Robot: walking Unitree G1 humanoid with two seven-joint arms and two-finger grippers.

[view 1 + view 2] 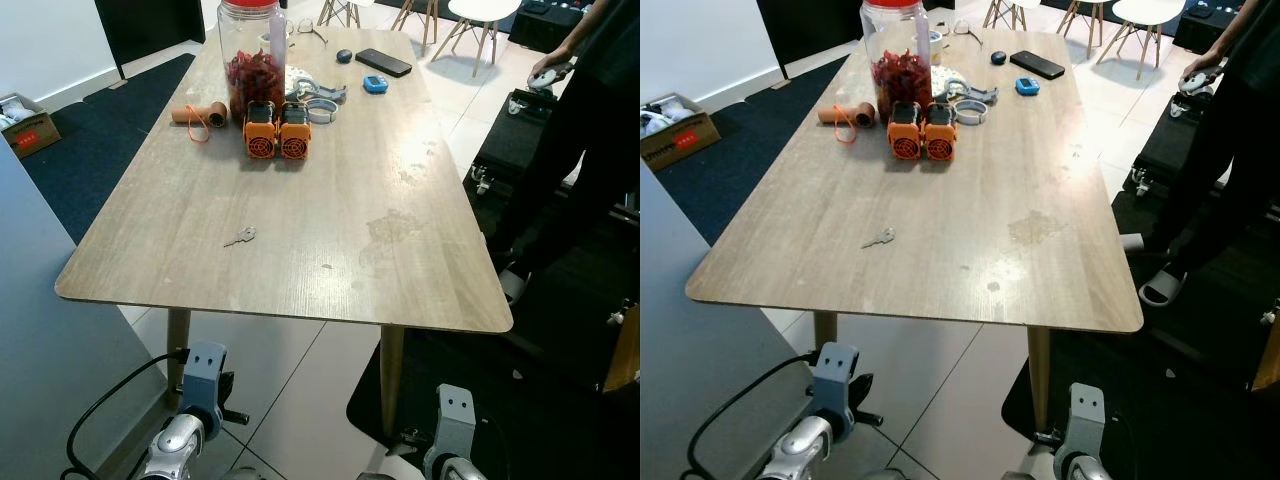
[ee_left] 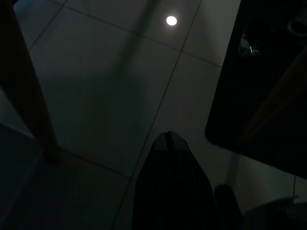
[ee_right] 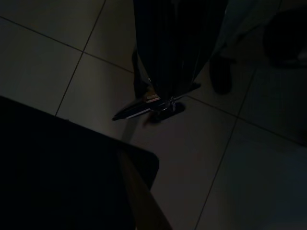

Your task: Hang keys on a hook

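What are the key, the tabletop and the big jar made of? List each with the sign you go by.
Key: looks like metal, dull silvery grey with a faint glint.
Tabletop: wood or wood-look laminate, matte, with printed-looking grain and pale worn stains; which one I cannot tell.
Jar: clear glass or plastic, see-through to its red contents; its red lid looks like plastic.

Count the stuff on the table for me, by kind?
Key: 1
Orange gadgets: 2
Big jar: 1
Black phone: 1
Cardboard tube: 1
Tape rolls: 1, maybe more behind
Total: 7 at least; small far things are unclear.
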